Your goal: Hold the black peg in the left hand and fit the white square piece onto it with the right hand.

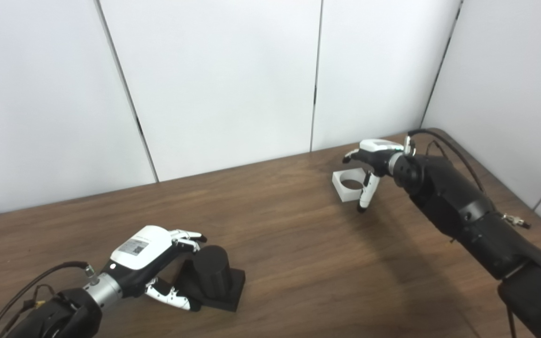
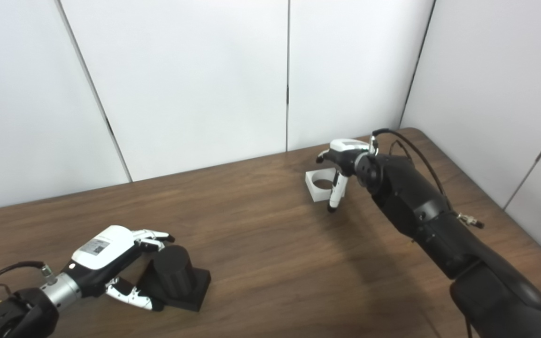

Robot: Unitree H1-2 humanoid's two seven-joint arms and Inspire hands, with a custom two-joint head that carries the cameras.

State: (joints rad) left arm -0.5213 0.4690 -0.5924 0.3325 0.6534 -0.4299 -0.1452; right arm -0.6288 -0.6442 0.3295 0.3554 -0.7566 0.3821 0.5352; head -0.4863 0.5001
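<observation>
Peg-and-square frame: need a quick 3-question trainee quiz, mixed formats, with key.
1. True or false: the white square piece is already seated on the black peg.
2. Which hand is at the black peg? A) left hand B) right hand C) neither
3. Fill in: both parts rest on the wooden ____.

Key: 1. False; the white piece lies far right on the table with its round hole empty, and the peg stands near left on its black base. 2. A; its fingers are spread around the peg. 3. table.
</observation>
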